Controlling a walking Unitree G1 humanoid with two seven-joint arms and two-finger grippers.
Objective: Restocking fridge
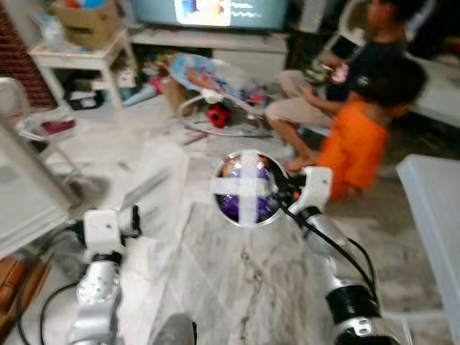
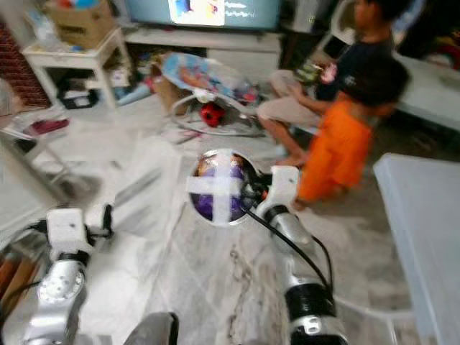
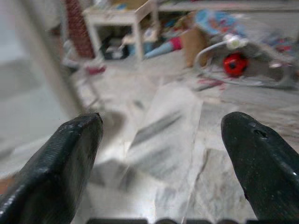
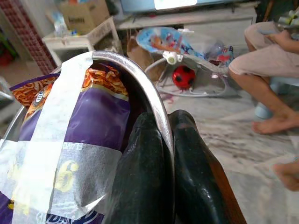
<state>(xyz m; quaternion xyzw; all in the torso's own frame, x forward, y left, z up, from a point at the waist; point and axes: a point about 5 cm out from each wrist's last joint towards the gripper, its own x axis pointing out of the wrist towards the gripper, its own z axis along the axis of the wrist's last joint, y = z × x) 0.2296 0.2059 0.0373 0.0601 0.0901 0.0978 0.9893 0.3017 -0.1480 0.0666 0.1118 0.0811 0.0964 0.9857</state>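
At your right gripper (image 4: 161, 186) the fingers are pinching the steel bowl (image 1: 248, 188) by its rim — taped purple packet (image 4: 70, 140) lying inside — while your left gripper (image 3: 163, 158) is hanging open, empty, well apart.

Silver arms, white wrists, black cables, black fingers (image 3: 70, 158)

Indoor daylight-ish, evenly bright, no hard shadows; both eye views heavily motion-blurred, worst on the people (image 1: 359, 108) at right and the marble floor (image 1: 237, 280). TV screen (image 1: 208, 11) blows out to white glare at top. Left wrist view soft and smeared past its fingers (image 3: 70, 154); right wrist view sharpest, crisp on taped bowl (image 4: 70, 140), background mildly soft.
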